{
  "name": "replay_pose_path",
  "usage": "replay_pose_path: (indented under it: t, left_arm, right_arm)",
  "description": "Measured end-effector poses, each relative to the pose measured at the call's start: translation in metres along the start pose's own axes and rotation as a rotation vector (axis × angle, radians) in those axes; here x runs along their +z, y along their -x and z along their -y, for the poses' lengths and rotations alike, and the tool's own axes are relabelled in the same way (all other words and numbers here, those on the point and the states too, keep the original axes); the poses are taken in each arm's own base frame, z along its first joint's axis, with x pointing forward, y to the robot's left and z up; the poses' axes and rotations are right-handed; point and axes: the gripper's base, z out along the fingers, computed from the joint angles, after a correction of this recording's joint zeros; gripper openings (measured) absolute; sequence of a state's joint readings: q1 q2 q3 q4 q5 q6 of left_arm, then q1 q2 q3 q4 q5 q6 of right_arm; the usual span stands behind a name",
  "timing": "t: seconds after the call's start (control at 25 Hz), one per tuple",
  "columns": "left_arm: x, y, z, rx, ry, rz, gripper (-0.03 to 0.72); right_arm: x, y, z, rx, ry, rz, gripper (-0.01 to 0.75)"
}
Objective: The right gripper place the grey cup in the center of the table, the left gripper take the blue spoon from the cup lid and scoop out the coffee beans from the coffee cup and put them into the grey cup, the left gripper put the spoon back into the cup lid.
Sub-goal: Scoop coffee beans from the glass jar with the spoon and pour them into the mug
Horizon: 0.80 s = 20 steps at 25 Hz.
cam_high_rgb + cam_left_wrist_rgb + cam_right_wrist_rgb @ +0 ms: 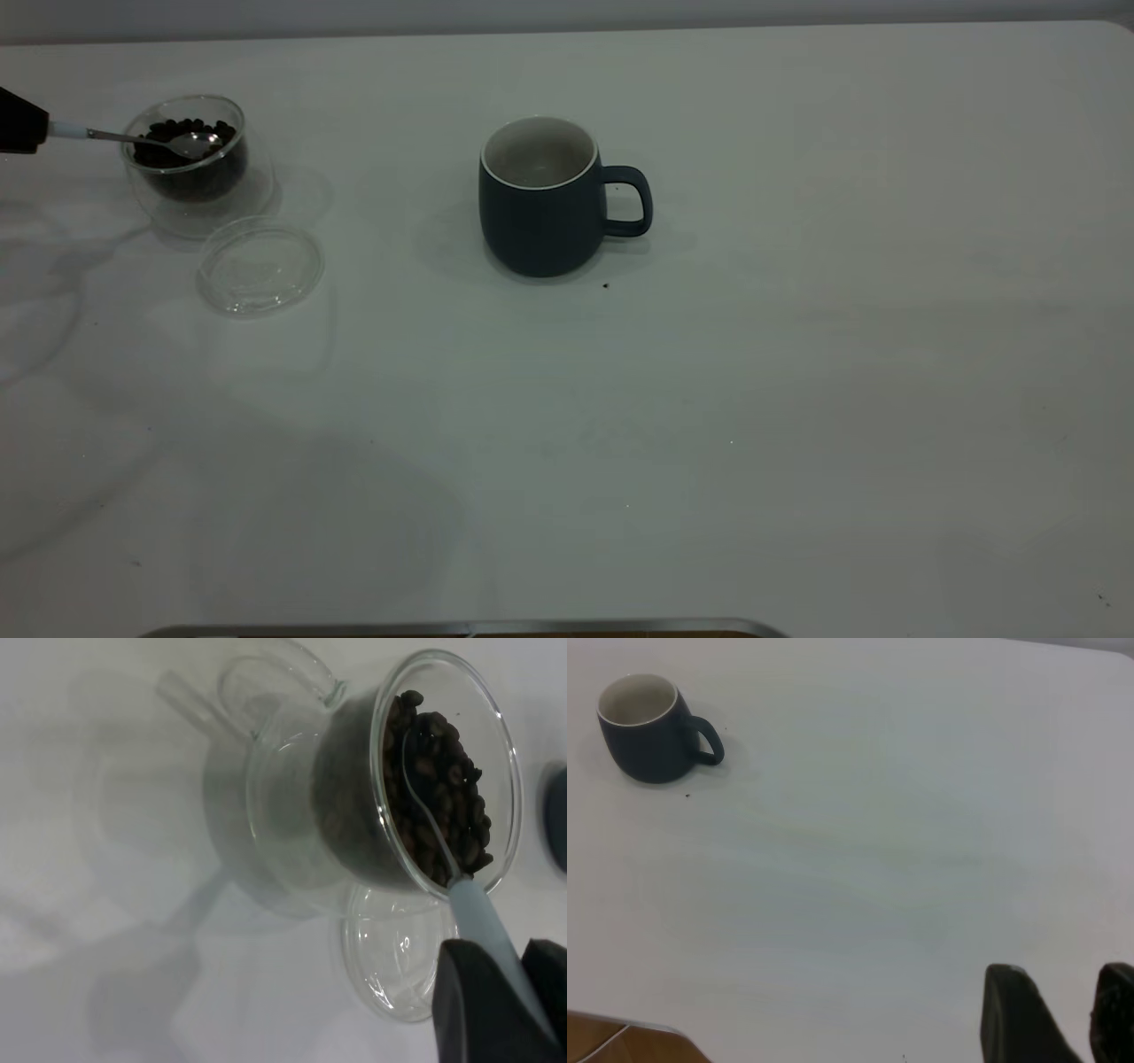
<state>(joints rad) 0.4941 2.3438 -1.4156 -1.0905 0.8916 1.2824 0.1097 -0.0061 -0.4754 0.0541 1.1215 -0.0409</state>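
While I survey the white counter [797,399], I find the grey cup [542,199] upright near its middle, handle toward the right arm's side. My right gripper [1063,1019] hangs well apart from it, fingers released and holding nothing. At the far left stands the glass coffee cup [190,164], with the clear cup lid [260,266] flat just beside it. My left gripper [496,1005] has its fingers clenched on the blue spoon [483,921]; the bowl rests on the coffee beans [443,797].
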Motion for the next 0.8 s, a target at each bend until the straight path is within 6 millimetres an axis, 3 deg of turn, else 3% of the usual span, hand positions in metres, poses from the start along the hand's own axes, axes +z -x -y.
replay_pose_path:
  t: [0.36, 0.8]
  left_arm:
    - [0.018, -0.012, -0.010, -0.091, -0.050, -0.014, 0.135]
    - [0.015, -0.014, -0.011, -0.106, -0.081, -0.012, 0.135]
  right_arm:
    - [0.000, 0.000, 0.000, 0.000, 0.000, 0.000, 0.241]
    - [0.000, 0.000, 0.000, 0.000, 0.000, 0.000, 0.241]
